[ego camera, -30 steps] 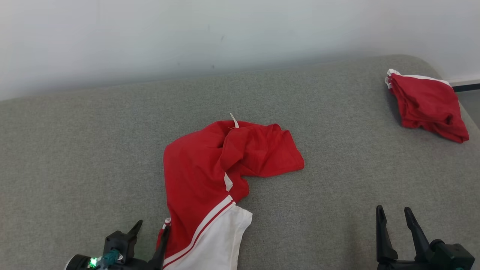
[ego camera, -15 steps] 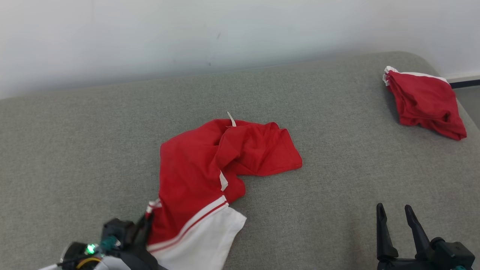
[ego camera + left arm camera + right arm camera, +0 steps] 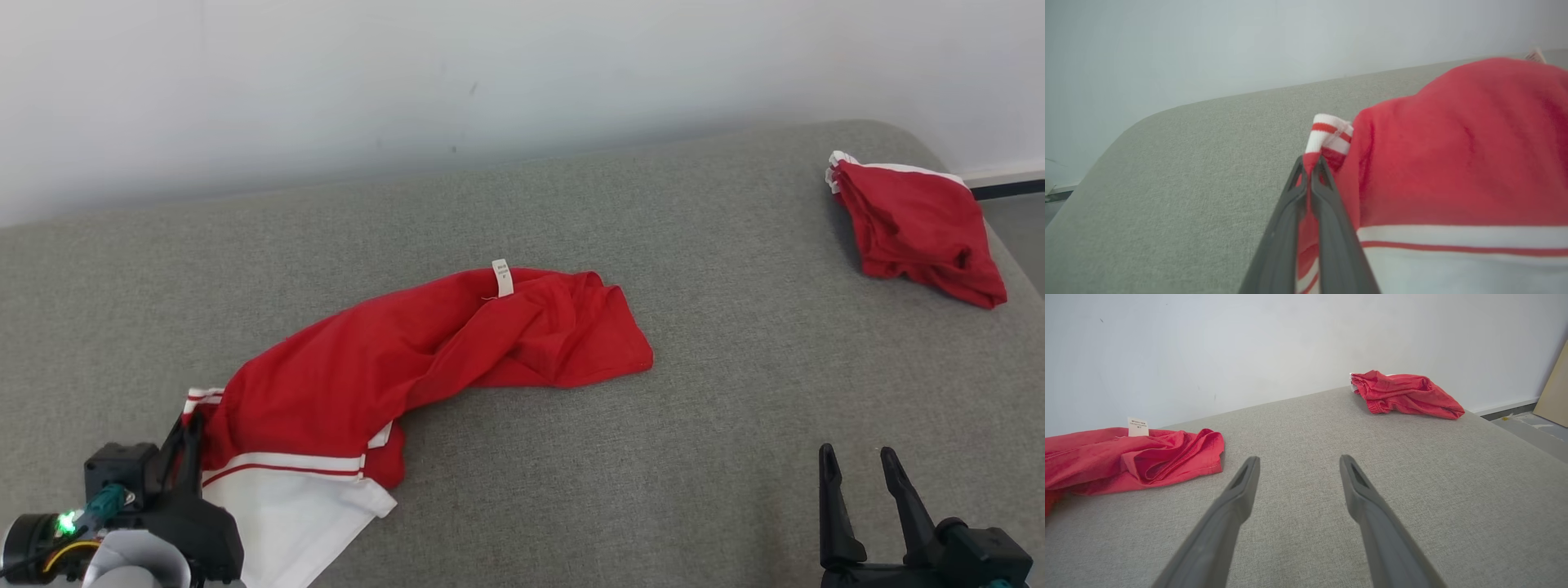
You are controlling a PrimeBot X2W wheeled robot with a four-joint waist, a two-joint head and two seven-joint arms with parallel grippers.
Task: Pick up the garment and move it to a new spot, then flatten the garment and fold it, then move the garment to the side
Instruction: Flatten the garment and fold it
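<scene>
Left gripper [image 3: 1310,161] pinches crumpled red-and-white cloth garment [image 3: 392,359]
Wrist view reveals striped cuff [image 3: 1329,130] clamped; right gripper [image 3: 856,453] spread, empty, at grey fabric bench [image 3: 653,490]'s front-right.

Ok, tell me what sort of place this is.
Probably a plain indoor room: a broad grey fabric-covered cushion, like a sofa seat or mattress, against a bare white wall, grey floor past its corner. A red and white garment and a red bundle lie on it.

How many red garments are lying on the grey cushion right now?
2. One red-and-white garment lies across the middle, its striped corner pinched in the left gripper; a bundled garment sits at the far right.
</scene>
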